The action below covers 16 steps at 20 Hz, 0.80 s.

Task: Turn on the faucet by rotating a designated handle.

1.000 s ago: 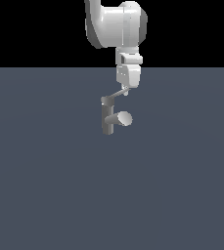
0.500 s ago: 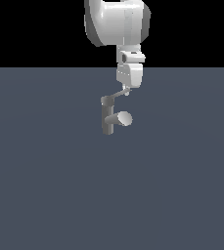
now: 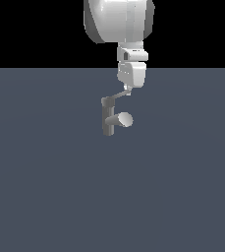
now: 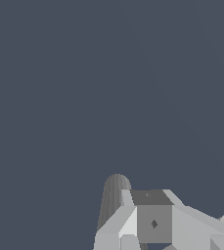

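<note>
You see the big blue-grey floor [image 3: 50, 197] first, and the part closest to you has nothing but flat floor to look at. Go further back, about the middle between the floor's left and right edges in the exterior view, and much closer to the far edge than the near one. There stands the faucet [image 3: 107, 118].

Its post stands straight up. Its fat spout [image 3: 120, 120] sticks out sideways, toward the exterior view's right and a bit toward you. The pale round end of the spout faces you.

The handle [image 3: 117, 96] is a thin flat blade. It starts at the top of the post. Its long way runs on a slant, up and toward the exterior view's right.

The tip of the handle meets the claw [image 3: 128, 90]. The claw hangs down from the big white arm [image 3: 119, 19], which comes in over the far edge of the floor. You cannot tell if the claw is wide or pinched, because its fingers look like one small lump there.

In the wrist view you see grey blocky claw parts [image 4: 152, 222] up close. A ribbed grey rounded piece [image 4: 114, 195] pokes out past them. Behind it all is plain floor [image 4: 59, 97].
</note>
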### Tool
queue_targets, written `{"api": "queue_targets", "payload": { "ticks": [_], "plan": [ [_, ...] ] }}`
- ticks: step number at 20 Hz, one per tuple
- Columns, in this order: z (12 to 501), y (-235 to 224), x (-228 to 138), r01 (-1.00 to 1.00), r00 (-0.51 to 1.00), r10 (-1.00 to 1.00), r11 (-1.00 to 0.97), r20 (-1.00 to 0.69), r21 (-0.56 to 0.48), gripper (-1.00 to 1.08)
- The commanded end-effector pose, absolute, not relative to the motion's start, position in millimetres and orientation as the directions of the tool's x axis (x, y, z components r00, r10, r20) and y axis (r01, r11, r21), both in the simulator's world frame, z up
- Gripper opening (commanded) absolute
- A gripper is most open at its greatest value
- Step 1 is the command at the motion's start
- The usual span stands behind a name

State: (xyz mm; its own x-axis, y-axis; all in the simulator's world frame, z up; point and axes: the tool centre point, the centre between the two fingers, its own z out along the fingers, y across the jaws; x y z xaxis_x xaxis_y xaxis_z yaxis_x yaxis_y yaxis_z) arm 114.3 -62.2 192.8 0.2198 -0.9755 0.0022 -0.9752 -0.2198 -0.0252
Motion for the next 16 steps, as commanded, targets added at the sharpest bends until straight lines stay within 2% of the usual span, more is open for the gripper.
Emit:
{"api": "queue_targets", "payload": {
  "ticks": [1,16],
  "plan": [
    [194,-62,114,-0.975,0.22,-0.975,-0.22,0.003,-0.026,-1.0],
    [187,-51,72,-0.977,0.212,-0.977,-0.212,0.001,-0.012,-1.0]
  ]
}}
